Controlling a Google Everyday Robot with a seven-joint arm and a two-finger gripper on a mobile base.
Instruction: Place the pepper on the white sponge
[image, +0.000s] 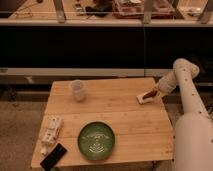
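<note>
The white sponge (143, 98) lies flat near the right edge of the wooden table (117, 112). The pepper (150, 93), a small dark-red sliver, shows at the tip of my gripper (153, 93), right over the sponge's right part. Whether it touches the sponge I cannot tell. My gripper reaches in from the right on the white arm (180, 75) and is shut on the pepper.
A translucent white cup (76, 90) stands at the back left. A green plate (97, 141) sits near the front middle. A long white strip (50, 131) and a black device (53, 156) lie at the front left corner. Dark shelving runs behind the table.
</note>
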